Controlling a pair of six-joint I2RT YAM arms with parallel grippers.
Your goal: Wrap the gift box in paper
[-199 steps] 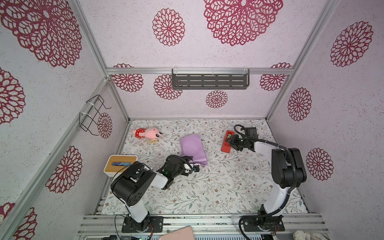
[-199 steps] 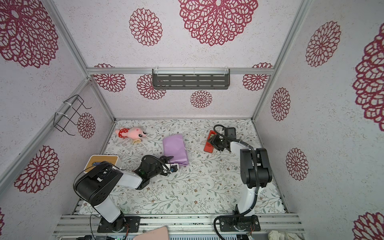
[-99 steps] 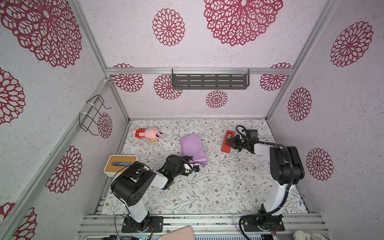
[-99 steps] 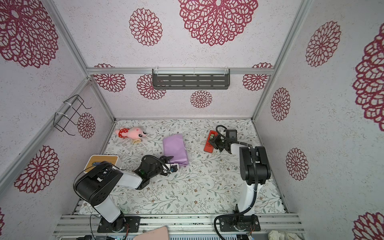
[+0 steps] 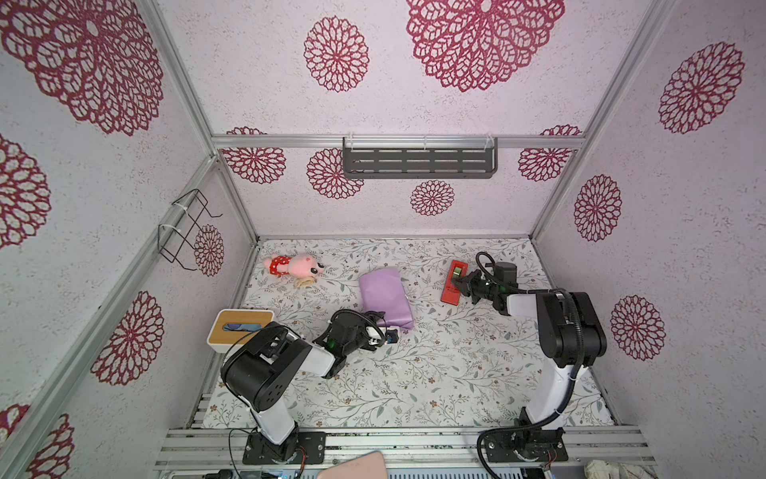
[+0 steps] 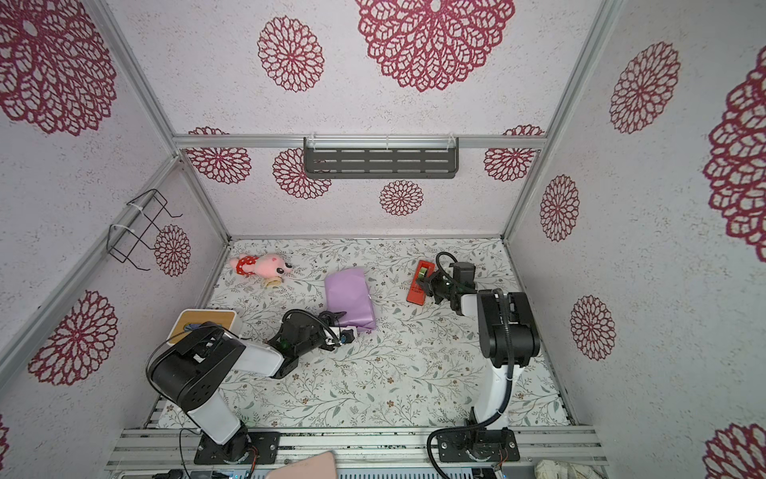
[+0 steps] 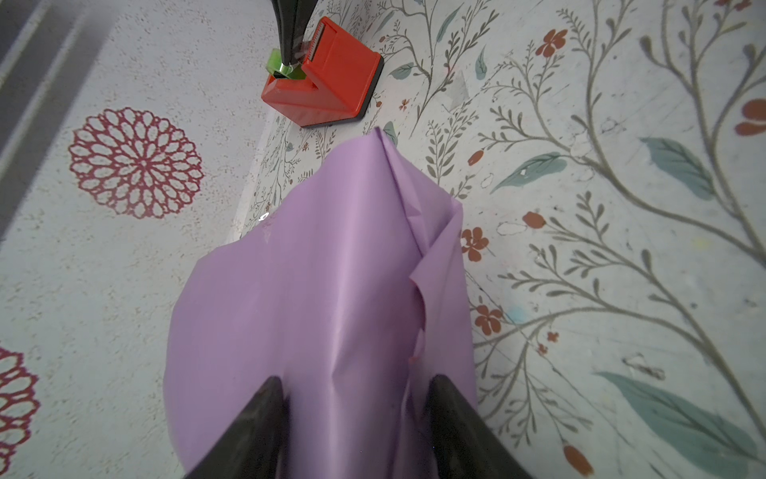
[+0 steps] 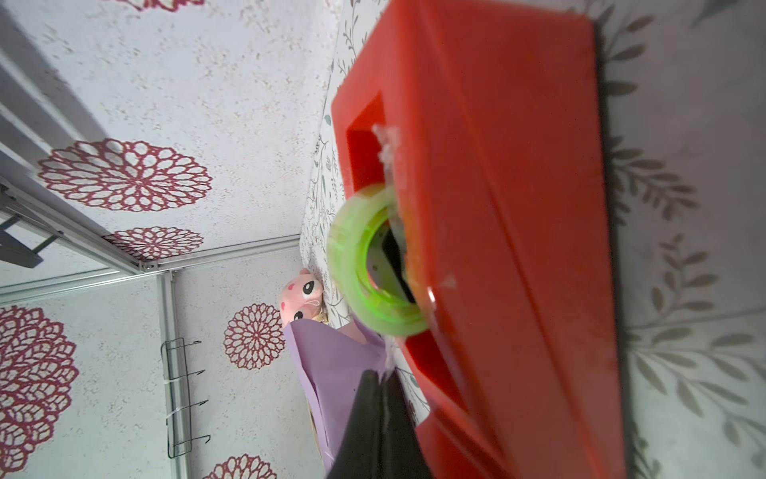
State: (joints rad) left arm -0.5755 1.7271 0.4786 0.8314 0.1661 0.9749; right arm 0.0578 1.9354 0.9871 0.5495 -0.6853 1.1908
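The purple paper [image 5: 385, 296] lies folded in the middle of both top views, on the bench [image 5: 435, 365]. The gift box cannot be seen. The left gripper [image 7: 356, 385] holds the paper's lower end. The right gripper [image 8: 378, 379] is pinched tight at the red tape holder [image 5: 449, 295].

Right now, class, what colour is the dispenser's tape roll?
Tape roll: green, best in right wrist view.

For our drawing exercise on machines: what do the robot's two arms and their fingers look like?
Both match: the left arm and right arm each have bulky black joint housings joined by smooth white links. Black cables loop along them. The fingers are dark, smooth and taper toward the tips. A small green light glows at the left wrist.
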